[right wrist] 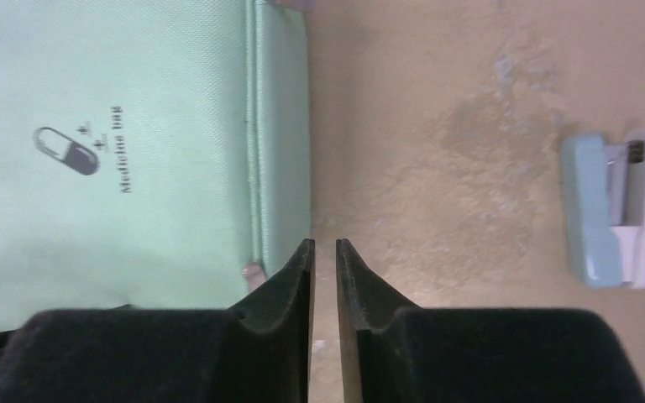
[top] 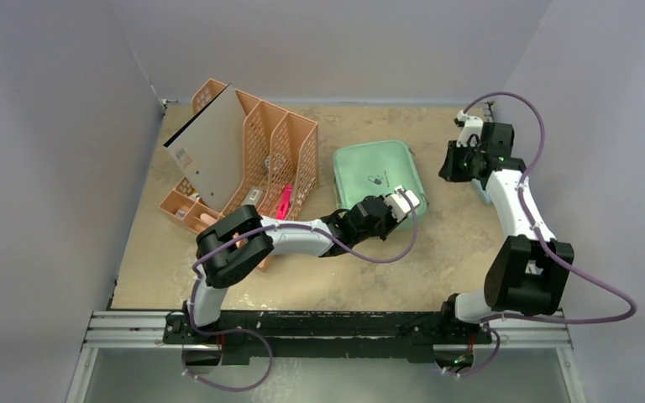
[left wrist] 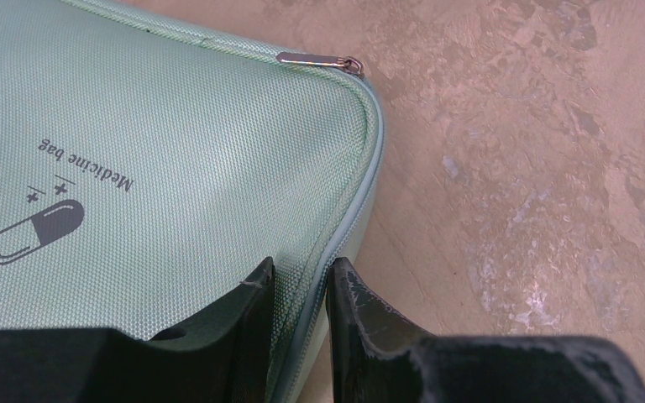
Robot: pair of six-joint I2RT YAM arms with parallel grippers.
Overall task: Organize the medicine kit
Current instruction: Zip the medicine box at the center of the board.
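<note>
Two Tools, One Green Medicine Kit

One medicine kit [top: 375, 168] lies flat and closed on the counter [top: 344, 273]. It is near the middle, just to the right of one orange mesh file rack [top: 281, 147]. The kit is mint green with rounded corners. Grey words on its lid say "Medicine bag". Next to the words is one drawing of a pill capsule, half grey and half white. Two little plus signs sit by it. One silver zipper pull [left wrist: 315, 59] lies at a rounded corner of the kit.

The left tool [left wrist: 300, 273] is at the kit's edge. Its two black fingers [left wrist: 248, 306] are close together. One finger is on top of the lid and the other is down beside the kit's side. The green seam is pinched between them.

The right tool [right wrist: 325, 245] hangs over bare counter, near the kit's right side and not touching it. Its two fingers are almost closed, with only a thin slit between them. It holds nothing.

One small light blue and white thing [right wrist: 610, 210] lies on the counter to the right of the kit. I cannot tell what it is.

One grey board [top: 214, 151] leans in the rack. It has a small sticker, but the print is too tiny to read. One pink thing [top: 285, 201] sits low at the front of the rack.
</note>
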